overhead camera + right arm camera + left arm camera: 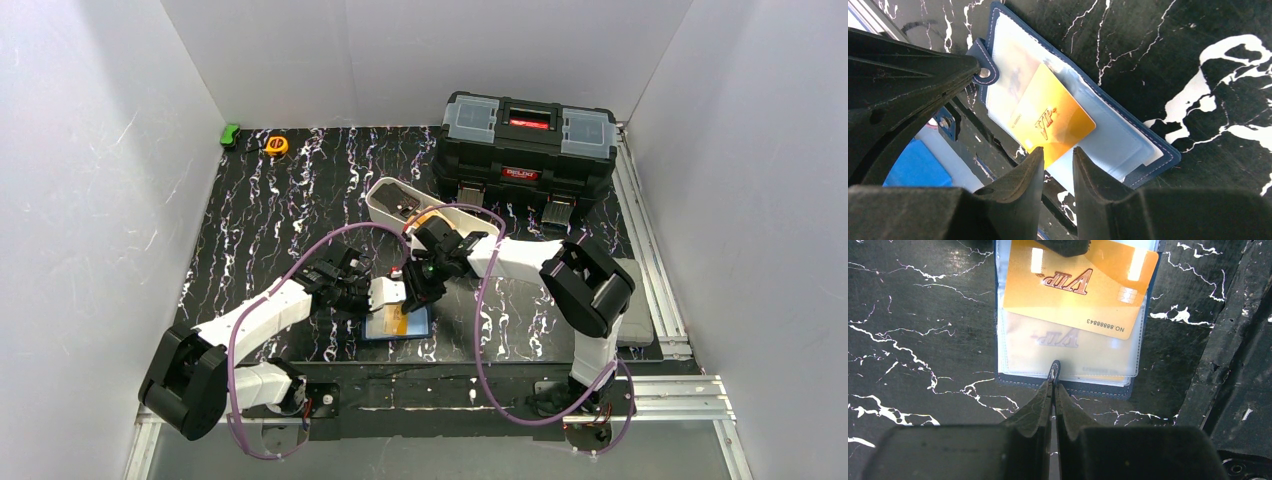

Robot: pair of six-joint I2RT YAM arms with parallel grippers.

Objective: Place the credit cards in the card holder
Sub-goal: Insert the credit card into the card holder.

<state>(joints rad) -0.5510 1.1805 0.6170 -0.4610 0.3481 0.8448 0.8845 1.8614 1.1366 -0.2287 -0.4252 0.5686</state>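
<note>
Left jaws pinch the card holder (1098, 388) tab (1053, 371) — orange card (1073, 295) askew atop.

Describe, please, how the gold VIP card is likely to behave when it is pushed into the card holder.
The gold card looks thin and flat, so it is probably stiff yet light. Its glossy face shows glare, and the card holder has a smooth clear sleeve, so it may slide or skew easily if pushed off-centre.

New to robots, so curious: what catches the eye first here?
The shiny gold VIP card, lying askew on the open navy card holder near the front edge of the table. The left gripper pinches its snap tab; the right gripper hovers at the card's end. A big black toolbox stands behind.
</note>
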